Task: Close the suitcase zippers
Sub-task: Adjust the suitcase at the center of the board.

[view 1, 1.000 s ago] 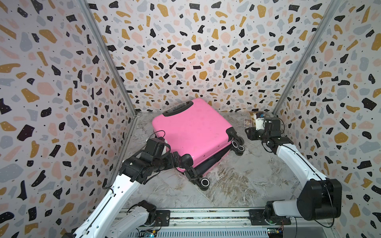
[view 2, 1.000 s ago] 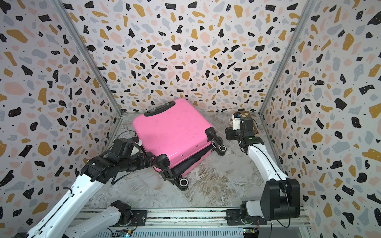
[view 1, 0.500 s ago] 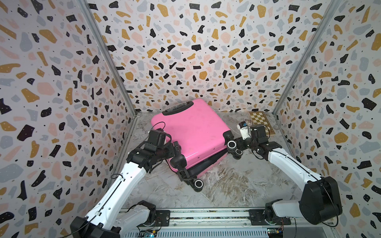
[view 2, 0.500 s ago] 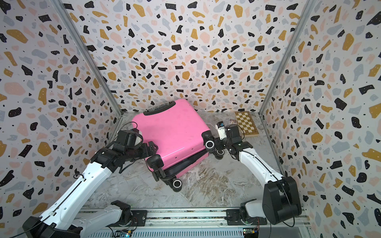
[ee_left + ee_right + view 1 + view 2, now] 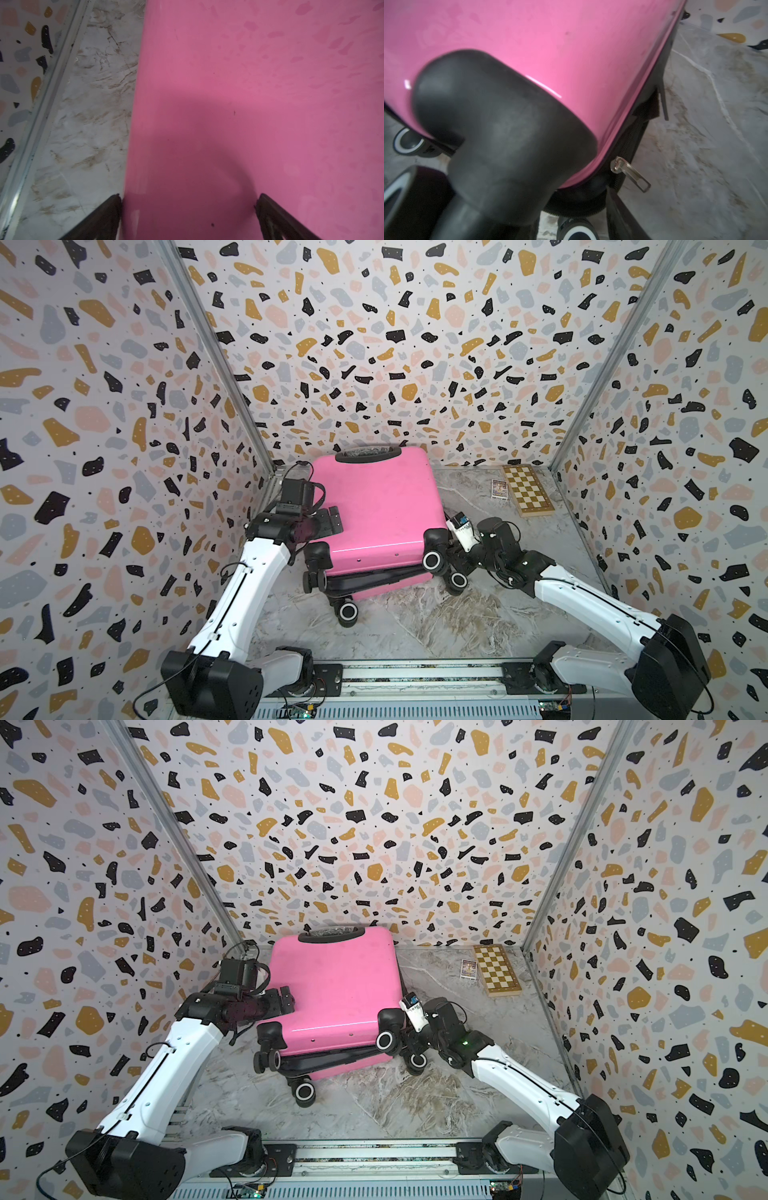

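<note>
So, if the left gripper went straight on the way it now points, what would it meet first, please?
Probably the suitcase: the left gripper is open, pointing across its pink upper shell, which fills the wrist view ahead. How close it is, I cannot tell.

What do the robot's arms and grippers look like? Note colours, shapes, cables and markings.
The left arm and right arm share smooth white shells with bulky black joints. A thin black cable runs along the left arm; black loops top its boxy wrist camera. The left gripper has flat black fingers.
</note>
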Robot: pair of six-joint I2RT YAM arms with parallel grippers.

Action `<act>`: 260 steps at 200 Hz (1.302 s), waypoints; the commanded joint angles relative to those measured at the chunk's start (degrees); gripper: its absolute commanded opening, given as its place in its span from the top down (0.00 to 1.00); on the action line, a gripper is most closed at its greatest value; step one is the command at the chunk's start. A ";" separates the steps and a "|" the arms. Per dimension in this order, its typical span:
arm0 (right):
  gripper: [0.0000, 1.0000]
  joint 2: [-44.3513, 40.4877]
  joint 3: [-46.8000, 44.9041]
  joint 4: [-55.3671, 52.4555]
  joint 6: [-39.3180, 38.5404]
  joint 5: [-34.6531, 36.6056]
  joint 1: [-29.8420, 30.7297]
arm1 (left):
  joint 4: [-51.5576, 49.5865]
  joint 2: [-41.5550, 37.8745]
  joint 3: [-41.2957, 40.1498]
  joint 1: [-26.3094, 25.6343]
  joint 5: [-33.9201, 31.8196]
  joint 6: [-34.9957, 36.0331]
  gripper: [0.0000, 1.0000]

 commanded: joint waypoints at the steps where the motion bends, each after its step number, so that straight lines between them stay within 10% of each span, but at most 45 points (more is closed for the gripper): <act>1: 0.47 0.28 0.24 3.91 2.09 -3.21 4.06 | -9.41 -3.85 2.33 -0.06 -1.66 4.06 0.00; 91: 0.48 1.41 1.43 5.81 4.95 0.80 4.50 | -19.41 -16.03 -4.99 -0.07 -6.58 -2.09 0.00; 156: 0.53 2.93 2.99 6.86 3.90 -4.79 9.22 | -20.14 -14.36 1.82 -1.63 8.30 0.95 0.15; 260: 0.44 4.47 7.57 7.05 8.85 2.03 13.96 | -18.14 -11.84 1.82 -30.24 2.43 -6.52 0.14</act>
